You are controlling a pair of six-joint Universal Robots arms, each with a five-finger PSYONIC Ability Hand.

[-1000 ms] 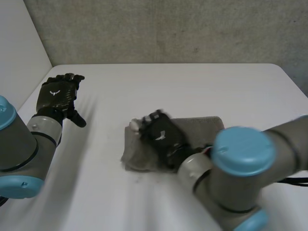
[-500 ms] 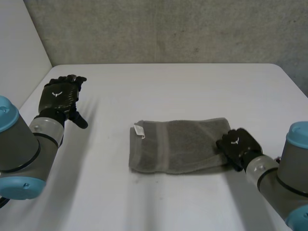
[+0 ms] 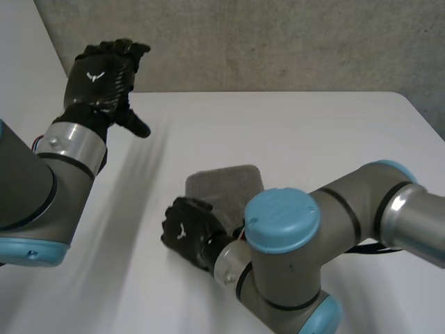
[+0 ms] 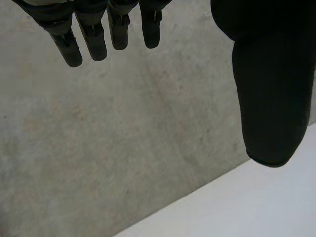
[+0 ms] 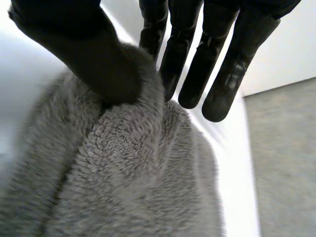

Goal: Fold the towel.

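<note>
Robotics lab or test cell, by the look of it. Evidence: plain white table [image 3: 292, 132] set against a rough grey wall [image 3: 278, 42], concrete-like and unpainted. White side panel [image 3: 28, 62] at the robot's left. Two machine arms with grey joints and light-blue caps, left arm [image 3: 28, 202] and right arm [image 3: 334, 229], over the table.

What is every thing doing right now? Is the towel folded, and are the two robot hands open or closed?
towel: lying on the table, doubled over, one edge pinched.
left robot hand: open, raised above the table, holding nothing.
right robot hand: shut on the towel's edge, thumb against fingers.
table: white, with the towel on it.
</note>
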